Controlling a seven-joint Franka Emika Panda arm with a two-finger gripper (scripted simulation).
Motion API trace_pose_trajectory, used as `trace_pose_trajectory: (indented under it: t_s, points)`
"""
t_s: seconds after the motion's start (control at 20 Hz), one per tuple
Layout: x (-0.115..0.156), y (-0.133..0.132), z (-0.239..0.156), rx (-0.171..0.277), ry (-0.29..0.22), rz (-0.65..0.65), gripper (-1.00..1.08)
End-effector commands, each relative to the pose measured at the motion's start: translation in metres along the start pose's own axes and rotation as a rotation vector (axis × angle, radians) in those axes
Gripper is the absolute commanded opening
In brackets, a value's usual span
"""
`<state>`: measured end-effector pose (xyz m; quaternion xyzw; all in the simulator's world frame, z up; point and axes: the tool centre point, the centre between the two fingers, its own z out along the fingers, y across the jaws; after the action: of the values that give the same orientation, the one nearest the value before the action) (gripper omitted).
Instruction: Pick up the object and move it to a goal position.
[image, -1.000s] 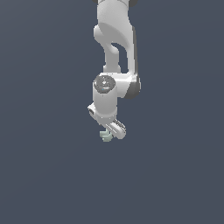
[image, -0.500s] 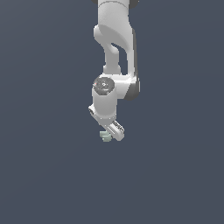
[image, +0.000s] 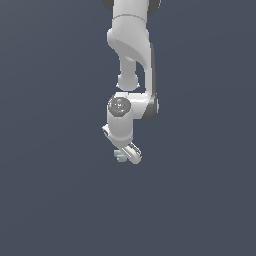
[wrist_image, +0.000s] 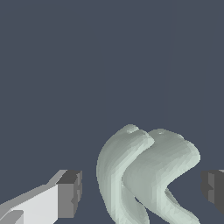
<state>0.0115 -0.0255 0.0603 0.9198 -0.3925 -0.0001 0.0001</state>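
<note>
The object (wrist_image: 148, 175) is a pale grey-green lump with two curved lobes, and it fills the space between my fingers in the wrist view. One dark pad (wrist_image: 70, 192) stands a short way off one side of it. The other pad (wrist_image: 213, 187) is very close to its opposite side, with a thin gap showing. In the exterior view the object (image: 120, 156) is a tiny pale speck at the tip of my white gripper (image: 127, 155), which points downward under the arm. The jaws stand open around the object, not pressed on it.
Only a plain dark blue-grey surface shows around the arm (image: 131, 45) in both views. No other objects, containers or edges are visible.
The wrist has sunk slightly toward the object. The object itself has stayed in about the same place.
</note>
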Motion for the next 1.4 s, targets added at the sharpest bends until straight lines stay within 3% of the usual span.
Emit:
trace_pose_trajectory:
  t_s: [0.0, 0.25, 0.3, 0.95, 1.35]
  points:
    - [0.0, 0.0, 0.011, 0.0, 0.0, 0.001, 1.0]
    - [0.001, -0.001, 0.018, 0.0, 0.0, 0.001, 1.0]
    - [0.001, -0.001, 0.018, 0.0, 0.0, 0.001, -1.0]
    - [0.0, 0.0, 0.016, 0.001, 0.0, 0.001, -1.0]
    - [-0.001, 0.018, -0.005, 0.001, 0.0, 0.001, -1.0]
